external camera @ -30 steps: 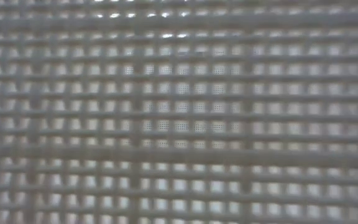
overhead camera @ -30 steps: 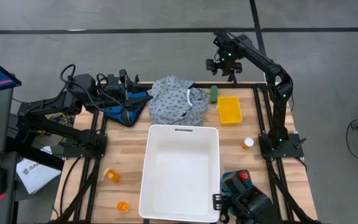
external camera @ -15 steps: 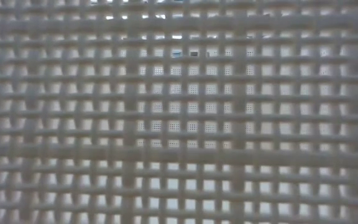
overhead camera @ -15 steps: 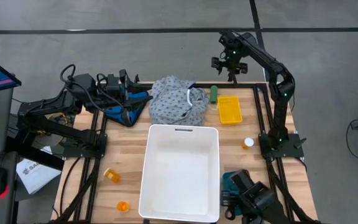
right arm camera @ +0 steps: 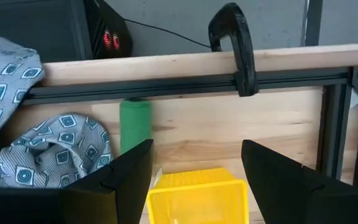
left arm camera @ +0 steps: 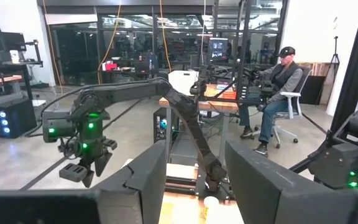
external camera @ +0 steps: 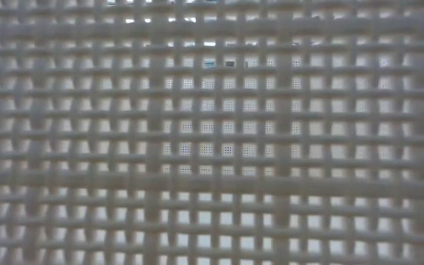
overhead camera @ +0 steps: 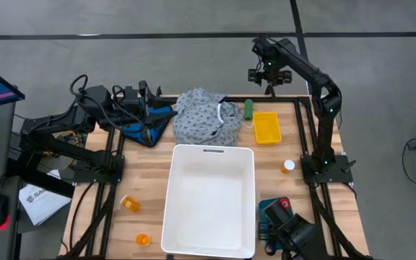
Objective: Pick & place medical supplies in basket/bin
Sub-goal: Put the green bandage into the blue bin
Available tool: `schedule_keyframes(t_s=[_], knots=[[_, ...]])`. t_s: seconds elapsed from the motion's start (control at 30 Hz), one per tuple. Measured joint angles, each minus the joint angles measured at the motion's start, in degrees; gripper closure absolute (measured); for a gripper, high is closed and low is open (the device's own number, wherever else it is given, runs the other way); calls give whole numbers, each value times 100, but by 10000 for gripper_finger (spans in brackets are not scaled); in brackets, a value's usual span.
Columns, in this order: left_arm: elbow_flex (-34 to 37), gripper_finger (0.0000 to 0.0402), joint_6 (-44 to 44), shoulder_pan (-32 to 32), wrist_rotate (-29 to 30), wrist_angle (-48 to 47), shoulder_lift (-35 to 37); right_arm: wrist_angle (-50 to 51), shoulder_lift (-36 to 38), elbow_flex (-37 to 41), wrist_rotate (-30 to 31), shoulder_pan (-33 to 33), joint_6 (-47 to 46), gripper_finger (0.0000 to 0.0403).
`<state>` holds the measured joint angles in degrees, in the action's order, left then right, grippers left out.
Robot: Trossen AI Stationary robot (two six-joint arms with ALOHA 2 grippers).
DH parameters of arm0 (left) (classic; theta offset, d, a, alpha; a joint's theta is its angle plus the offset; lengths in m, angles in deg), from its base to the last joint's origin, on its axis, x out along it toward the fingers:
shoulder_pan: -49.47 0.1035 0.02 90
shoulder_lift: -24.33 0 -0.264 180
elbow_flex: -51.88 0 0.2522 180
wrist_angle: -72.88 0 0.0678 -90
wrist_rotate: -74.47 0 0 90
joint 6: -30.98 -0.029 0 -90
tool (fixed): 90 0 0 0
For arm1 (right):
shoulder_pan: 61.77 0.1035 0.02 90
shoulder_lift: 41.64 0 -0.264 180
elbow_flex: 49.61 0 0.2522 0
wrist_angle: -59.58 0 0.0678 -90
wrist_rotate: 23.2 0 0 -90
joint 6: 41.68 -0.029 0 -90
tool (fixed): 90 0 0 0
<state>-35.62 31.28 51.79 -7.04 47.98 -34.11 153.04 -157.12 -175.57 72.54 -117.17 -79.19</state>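
Right gripper (overhead camera: 269, 78), fingers spread and empty, hovers beyond the green cylinder (overhead camera: 248, 110) and yellow bin (overhead camera: 266, 127).

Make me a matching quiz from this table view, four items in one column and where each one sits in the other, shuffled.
Things:
1. green cylinder
2. yellow tray
3. dotted garment
4. white bin

Places:
A. middle of the table, near edge
B. far edge, between garment and tray
C. far edge, right of the cylinder
D. far edge, just beyond the bin

Pairs: 1-B, 2-C, 3-D, 4-A
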Motion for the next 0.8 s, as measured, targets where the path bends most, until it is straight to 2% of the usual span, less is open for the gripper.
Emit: schedule_keyframes(t_s=[0.2,0.37,0.8], knots=[[0,247,-1,0,-2,0,0,-3,0,0,724,224,-178,162],[0,247,0,0,-2,0,0,-55,0,0,1036,408,-209,162],[0,247,-2,0,-4,0,0,-3,0,0,862,361,-509,162]])
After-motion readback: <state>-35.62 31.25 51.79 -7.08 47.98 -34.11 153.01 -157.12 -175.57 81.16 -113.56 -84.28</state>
